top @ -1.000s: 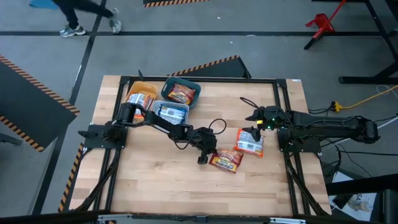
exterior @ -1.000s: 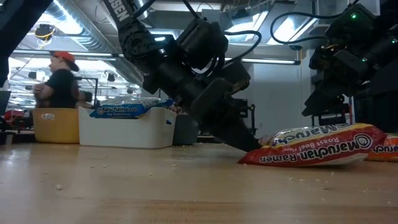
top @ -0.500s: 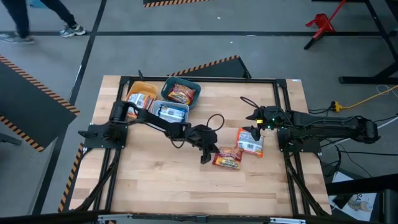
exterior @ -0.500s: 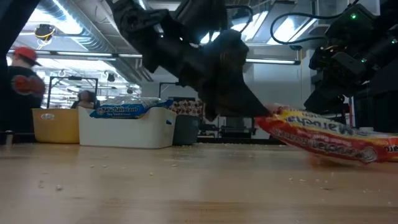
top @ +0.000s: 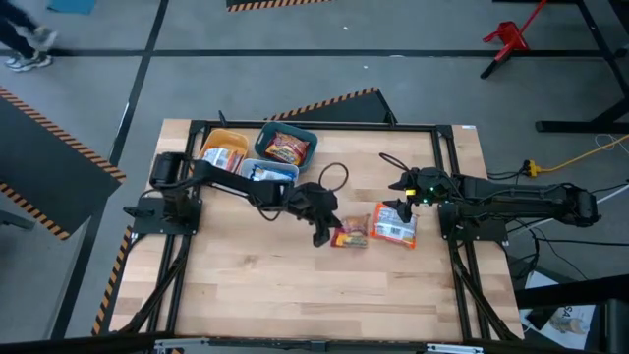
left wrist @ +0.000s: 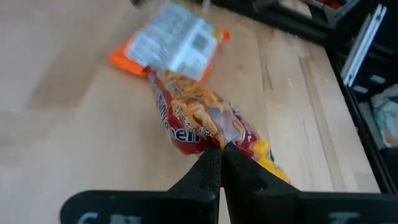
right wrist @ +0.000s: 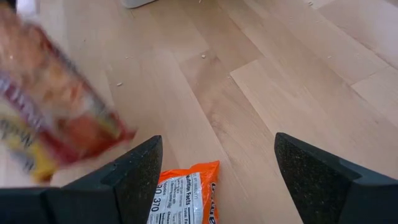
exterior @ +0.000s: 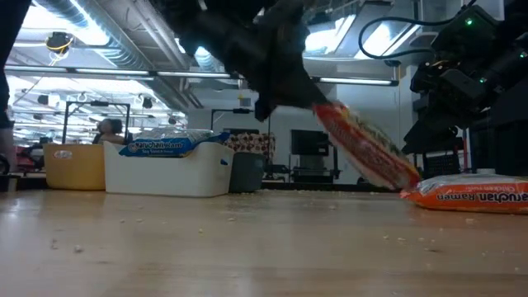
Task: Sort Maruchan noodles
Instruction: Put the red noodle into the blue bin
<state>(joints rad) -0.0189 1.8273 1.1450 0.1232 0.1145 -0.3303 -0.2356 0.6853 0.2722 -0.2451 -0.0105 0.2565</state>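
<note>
My left gripper (top: 321,234) is near the table's middle, shut on a red-orange Maruchan packet (top: 351,236), which shows slanting in the air in the low view (exterior: 367,148). An orange-silver packet (top: 395,224) lies flat on the table to its right. My right gripper (top: 405,200) hangs open just above that packet (right wrist: 185,194) and touches nothing. More packets lie in the yellow bin (top: 222,141), the teal bin (top: 313,139) and the white bin (top: 292,187). My left gripper pinches the red-orange packet between its two fingers at one end's edge (left wrist: 214,142). The packet is lifted clear of the table and slants down from the fingers, with its free end (exterior: 406,176) lowest.
The three bins stand together at the table's far left; the white bin (exterior: 173,172) and yellow bin (exterior: 74,167) show low across the wood. A black cable loops by the left arm (top: 332,177). A person's feet (top: 22,39) pass on the floor beyond the table.
My left gripper has risen and drawn toward the table's far edge, keeping shut on the red-orange packet. The packet lay flat on the table, then came up by its gripped end, and now hangs tilted, clear of the wood. The person has walked off to the left.
</note>
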